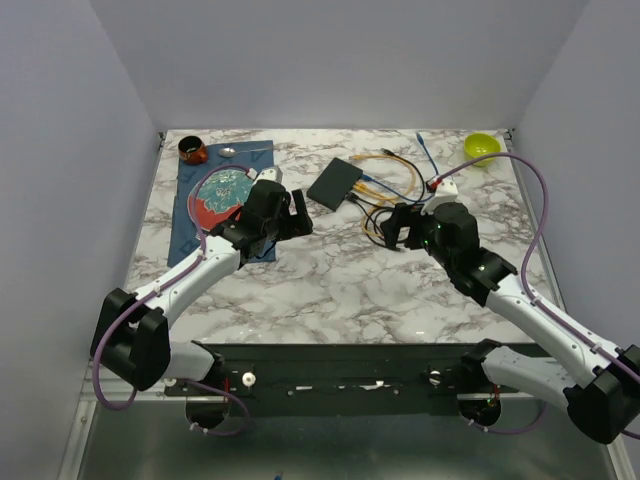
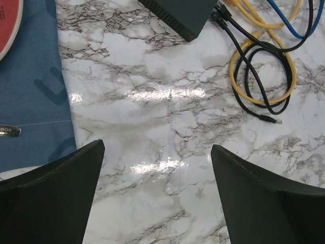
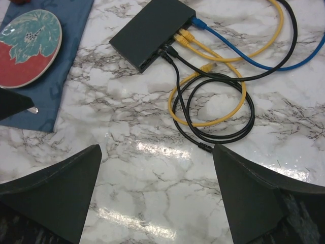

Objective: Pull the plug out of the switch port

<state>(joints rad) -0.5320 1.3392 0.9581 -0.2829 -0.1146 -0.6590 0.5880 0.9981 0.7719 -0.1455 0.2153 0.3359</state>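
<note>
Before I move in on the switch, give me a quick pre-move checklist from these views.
1. Left tool open and empty: ok.
2. Right tool open and empty: ok.
3. Switch ports visible from the right wrist: ok.
4. Black plug, yellow plugs and blue plug look seated: ok.
5. Which plug to pull: cannot tell.
6. Switch braced by a tool: not ok, neither touches it.

Switch (image 2: 188, 12) cut off by the left wrist view's top edge, plate (image 2: 7, 23) by its left; from above, cables (image 1: 372, 188) can be told apart by colour.
</note>
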